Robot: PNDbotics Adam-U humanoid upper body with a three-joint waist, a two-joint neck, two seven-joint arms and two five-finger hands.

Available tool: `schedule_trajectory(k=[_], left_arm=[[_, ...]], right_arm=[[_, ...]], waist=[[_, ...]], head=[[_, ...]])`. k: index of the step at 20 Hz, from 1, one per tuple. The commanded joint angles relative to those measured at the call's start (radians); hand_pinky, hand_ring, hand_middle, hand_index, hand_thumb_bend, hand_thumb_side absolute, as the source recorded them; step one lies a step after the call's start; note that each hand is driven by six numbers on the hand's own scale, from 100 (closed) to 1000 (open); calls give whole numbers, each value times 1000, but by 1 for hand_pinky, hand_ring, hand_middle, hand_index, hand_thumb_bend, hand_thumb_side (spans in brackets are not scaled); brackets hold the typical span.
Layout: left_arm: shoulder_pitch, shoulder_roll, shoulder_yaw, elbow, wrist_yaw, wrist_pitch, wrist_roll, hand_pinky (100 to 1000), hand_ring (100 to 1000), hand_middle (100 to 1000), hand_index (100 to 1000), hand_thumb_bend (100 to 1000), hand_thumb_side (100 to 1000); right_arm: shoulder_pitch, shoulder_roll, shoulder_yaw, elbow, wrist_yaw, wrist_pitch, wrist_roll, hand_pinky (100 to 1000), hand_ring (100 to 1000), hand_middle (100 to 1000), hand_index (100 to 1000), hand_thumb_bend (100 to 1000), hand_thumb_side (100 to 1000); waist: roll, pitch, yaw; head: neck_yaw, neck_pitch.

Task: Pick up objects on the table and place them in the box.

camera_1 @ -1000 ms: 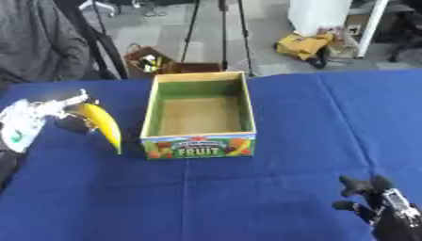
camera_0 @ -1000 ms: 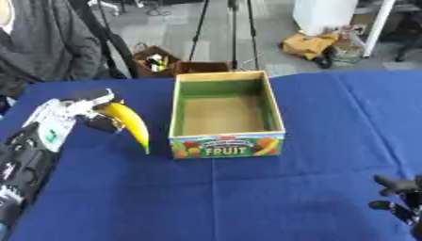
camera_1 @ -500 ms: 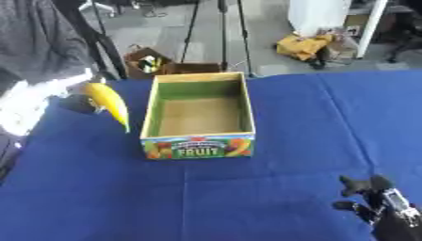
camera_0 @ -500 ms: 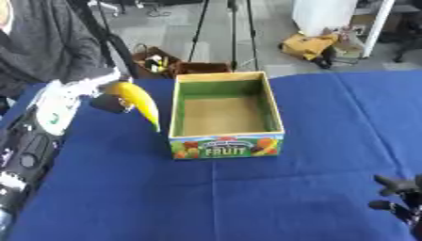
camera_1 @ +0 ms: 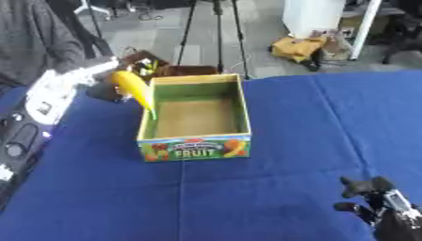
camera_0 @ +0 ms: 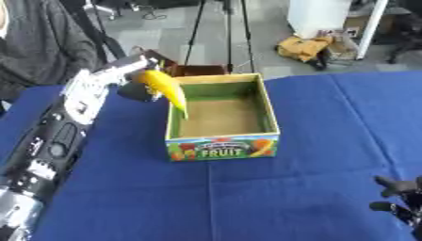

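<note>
Yellow banana hung in the left hand, fingers curled round its upper end, tip dipping over the left wall of the open fruit box on the blue tablecloth. From the right eye, the right hand rested near the lower right corner, fingers relaxed.

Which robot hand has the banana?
The left hand, raised beside the box, holds the banana. The right hand rests low at the corner, holding nothing.
</note>
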Motion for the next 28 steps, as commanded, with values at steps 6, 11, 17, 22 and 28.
schedule_trajectory(k=[6,11,17,22,28], left_arm=[[-59,-67,-28,45,-88,9,81,606,445,382,601,100,273],[-65,-97,-43,60,-145,-3,99,611,453,392,608,100,269],[-55,-113,-66,72,-222,-40,94,667,530,487,705,100,331],[-45,-109,-72,74,-314,-113,67,759,655,644,835,177,679],[-32,-95,-50,51,-298,-143,144,870,813,802,883,566,1000]], right_arm=[[-12,-17,10,-12,-8,2,12,649,952,539,626,100,742],[-14,-15,13,-12,-8,2,15,649,952,539,626,100,742],[-16,-13,13,-11,-7,3,16,650,953,539,626,100,745],[-16,-12,12,-11,-6,4,16,650,953,539,626,100,746],[-16,-12,10,-10,-5,3,14,650,953,539,626,100,747]], waist=[[-2,-13,-25],[-2,-10,-40],[-2,-8,-47],[-1,-7,-44],[-2,-6,-35]], head=[[18,-7],[27,-8],[26,-8],[21,-8],[16,-11]])
